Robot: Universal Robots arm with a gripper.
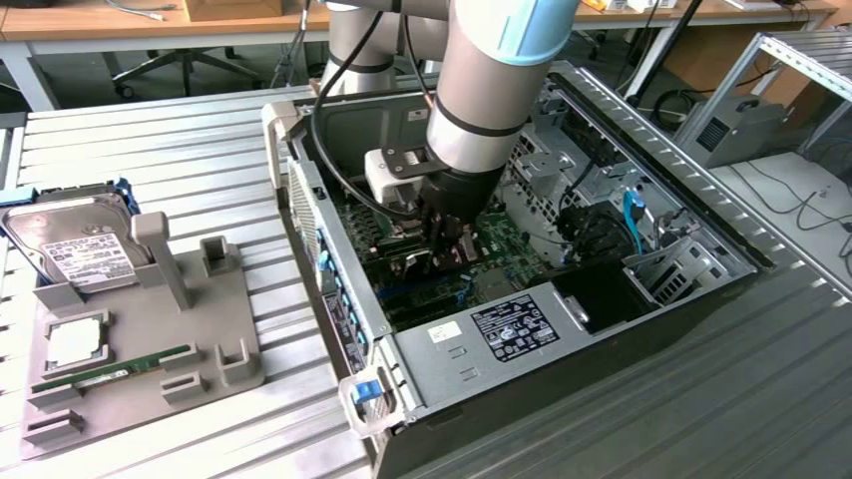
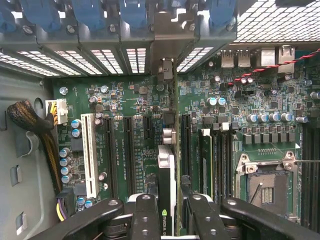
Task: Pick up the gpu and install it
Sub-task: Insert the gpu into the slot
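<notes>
My gripper (image 1: 449, 232) is down inside the open computer case (image 1: 440, 384), over the green motherboard (image 2: 125, 100). It is shut on the gpu (image 2: 167, 172), a thin dark card seen edge-on between the black fingers (image 2: 145, 220). The card stands upright along the row of long black expansion slots (image 2: 127, 150). Its silvery end bracket (image 2: 167, 45) reaches the case's rear slot openings. I cannot tell whether the card's lower edge sits in a slot. From outside, the gpu (image 1: 423, 261) shows as a dark strip just below the wrist.
A grey holder tray (image 1: 233, 364) lies at the exterior view's left with a hard drive (image 1: 80, 249), a processor (image 1: 74, 341) and a green memory stick (image 1: 114, 369). Inside the case are a labelled power supply (image 1: 513, 327), a blue cable (image 1: 633, 220) and an open processor socket (image 2: 265, 187).
</notes>
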